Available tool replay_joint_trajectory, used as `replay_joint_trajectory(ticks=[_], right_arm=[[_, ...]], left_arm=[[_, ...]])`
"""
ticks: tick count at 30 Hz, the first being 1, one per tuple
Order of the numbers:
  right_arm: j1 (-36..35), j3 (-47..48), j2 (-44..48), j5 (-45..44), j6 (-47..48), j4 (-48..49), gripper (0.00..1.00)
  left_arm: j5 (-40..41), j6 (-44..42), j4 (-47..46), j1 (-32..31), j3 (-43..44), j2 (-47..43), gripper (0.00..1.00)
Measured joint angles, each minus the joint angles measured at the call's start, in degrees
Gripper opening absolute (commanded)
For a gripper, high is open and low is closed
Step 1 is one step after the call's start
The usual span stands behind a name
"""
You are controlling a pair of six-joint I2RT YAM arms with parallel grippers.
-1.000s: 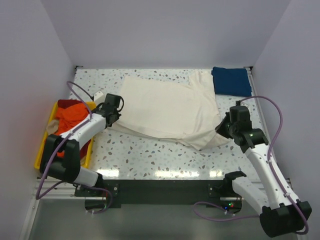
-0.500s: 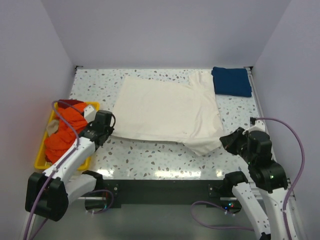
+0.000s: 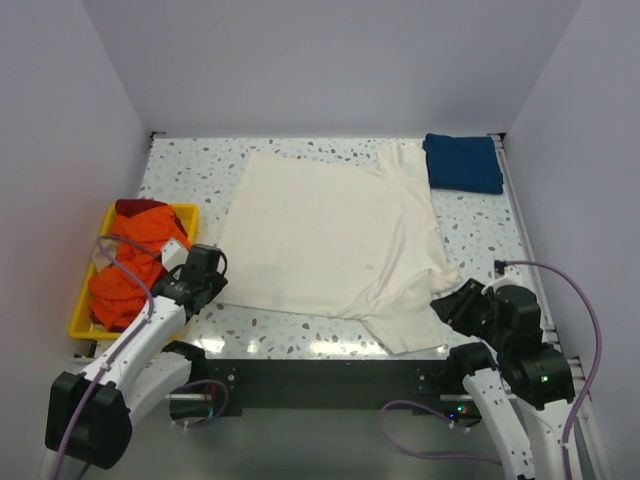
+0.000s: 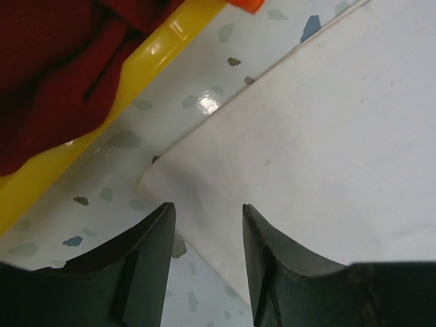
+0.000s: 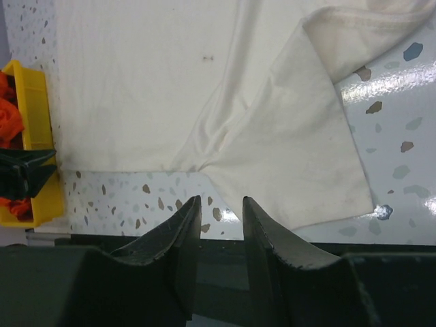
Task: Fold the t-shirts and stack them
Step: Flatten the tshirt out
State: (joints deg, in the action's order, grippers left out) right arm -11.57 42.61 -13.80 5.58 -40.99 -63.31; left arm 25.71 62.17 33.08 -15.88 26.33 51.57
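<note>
A large cream off-white cotton t-shirt [image 3: 330, 235] lies spread flat across the middle of the white speckled surface [image 3: 480, 225]. Its hem is toward the left and its sleeves toward the right, and the near sleeve is rumpled, with a crease where it joins the body. At the far right corner a dark blue t-shirt [image 3: 462, 163] sits folded into a neat rectangle, well apart from the near edge. At the left, orange and red t-shirts [image 3: 135, 265] are heaped in a yellow plastic tray [image 3: 82, 322]. The left claw [image 4: 208, 231] hangs low over the cream shirt's near hem corner, its jaws parted on either side of the cloth and gripping nothing. The right claw [image 5: 219, 225] is just short of the near sleeve, its jaws a little apart and empty. The step in hand looks like starting the fold. To do it well, each claw should probably pinch both layers right at its corner. Both should then lift together so the cloth stays taut, and the rumpled sleeve should be laid flat inward before the body is folded over.
</note>
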Motion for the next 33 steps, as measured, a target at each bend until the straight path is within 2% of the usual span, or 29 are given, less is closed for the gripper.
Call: replay_joint_trajectory(ticks=[10,15,18,19,21,22,25,27,33], right_arm=[[0.0,-0.7,-2.1,-0.1,-1.7,1.4,0.37],[0.0,-1.2,-3.9,-0.4,-1.7,2.0,0.38],[0.0,-1.3,-4.3,-1.7,-1.8,1.8,0.38],[0.0,-1.3,-4.7,-2.2,-1.9,1.6,0.38],[0.0,-1.3,-5.9,-3.4,-2.0,1.0,0.40],[0.0,-1.3,-6.6,-3.8,-2.1,0.7,0.40],[0.0,-1.3,-9.5,-5.8,-2.6,-0.4,0.46],[0.0,-1.3,-11.4,-7.0,-3.2,-1.1,0.48],[0.0,-1.3,-18.8,-10.6,-5.6,-2.7,0.51]], left_arm=[[0.7,5.7,4.2,0.0,-3.8,-0.8,0.50],[2.1,6.6,3.8,0.0,-4.1,1.7,0.49],[4.0,7.1,2.3,0.0,-3.7,4.3,0.40],[4.6,7.2,1.7,0.0,-3.6,5.1,0.33],[5.6,7.3,0.4,0.0,-3.5,6.1,0.25],[5.9,7.2,-0.2,0.0,-3.5,6.4,0.16],[5.8,6.7,-2.0,0.0,-3.7,6.9,0.04],[5.7,6.2,-2.6,0.0,-3.7,6.9,0.00],[5.3,4.2,-3.7,0.0,-3.5,5.6,0.00]])
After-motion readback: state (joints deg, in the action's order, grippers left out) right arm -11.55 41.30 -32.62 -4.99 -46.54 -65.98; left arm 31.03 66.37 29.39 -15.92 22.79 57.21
